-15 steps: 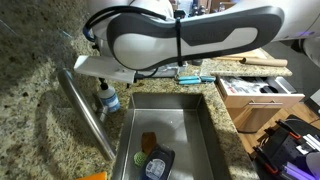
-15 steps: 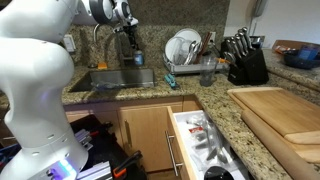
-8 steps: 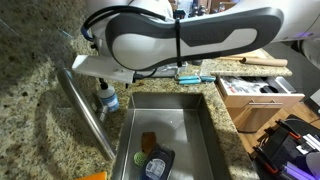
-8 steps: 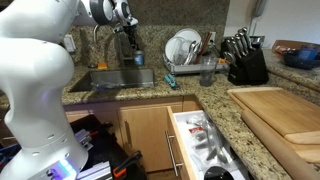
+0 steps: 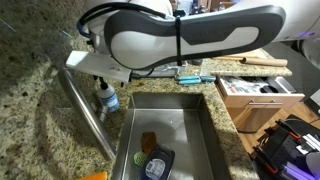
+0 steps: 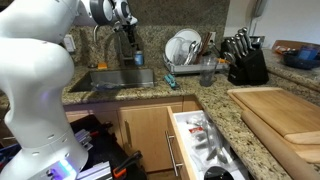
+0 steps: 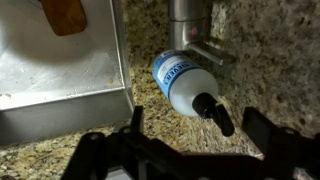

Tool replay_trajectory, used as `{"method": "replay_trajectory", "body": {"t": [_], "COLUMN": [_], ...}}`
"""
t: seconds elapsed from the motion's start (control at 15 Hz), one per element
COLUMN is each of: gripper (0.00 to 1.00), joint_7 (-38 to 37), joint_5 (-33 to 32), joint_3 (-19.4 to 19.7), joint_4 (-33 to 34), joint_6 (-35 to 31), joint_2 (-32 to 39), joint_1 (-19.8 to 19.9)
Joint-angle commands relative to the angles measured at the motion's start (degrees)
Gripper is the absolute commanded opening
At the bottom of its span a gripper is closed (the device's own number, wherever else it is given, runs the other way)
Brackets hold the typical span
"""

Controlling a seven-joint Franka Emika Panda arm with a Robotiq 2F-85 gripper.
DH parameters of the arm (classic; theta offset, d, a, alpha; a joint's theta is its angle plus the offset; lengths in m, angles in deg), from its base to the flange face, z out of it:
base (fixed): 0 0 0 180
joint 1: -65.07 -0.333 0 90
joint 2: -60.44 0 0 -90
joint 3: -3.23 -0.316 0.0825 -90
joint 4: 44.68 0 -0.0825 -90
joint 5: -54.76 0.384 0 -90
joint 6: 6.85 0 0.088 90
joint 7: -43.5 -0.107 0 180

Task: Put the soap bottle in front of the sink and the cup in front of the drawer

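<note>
The soap bottle, clear with a blue label and a black pump, stands on the granite counter beside the faucet base. It also shows in both exterior views. My gripper is open and hangs right above the bottle, with one finger on each side of the pump and nothing in it. In an exterior view the gripper is at the back of the sink. The grey cup stands on the counter by the dish rack. The drawer is open.
The steel sink holds a brown wooden utensil and a dark container. A dish rack with plates, a knife block and a wooden cutting board are on the counter. My large arm hides much of the counter.
My wrist has shifted slightly, up in the picture of the exterior view over the sink. The bottle and the cup have not moved.
</note>
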Motion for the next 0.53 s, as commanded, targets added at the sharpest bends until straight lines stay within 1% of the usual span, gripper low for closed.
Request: {"method": "replay_trajectory", "body": {"t": [0.0, 0.2, 0.27, 0.47], "gripper": [1.0, 1.0, 1.0, 1.0], "joint_7": [-1.7, -3.8, -2.4, -3.2], "joint_5": [-1.2, -0.7, -0.6, -0.6], "joint_3": [1.4, 2.1, 1.7, 2.1], "joint_4": [1.4, 4.3, 0.7, 2.2], "joint_6": [-2.5, -5.2, -3.5, -5.2], "joint_2": [2.6, 6.9, 3.1, 6.1], "joint_1": [-0.2, 0.5, 0.2, 0.4]}}
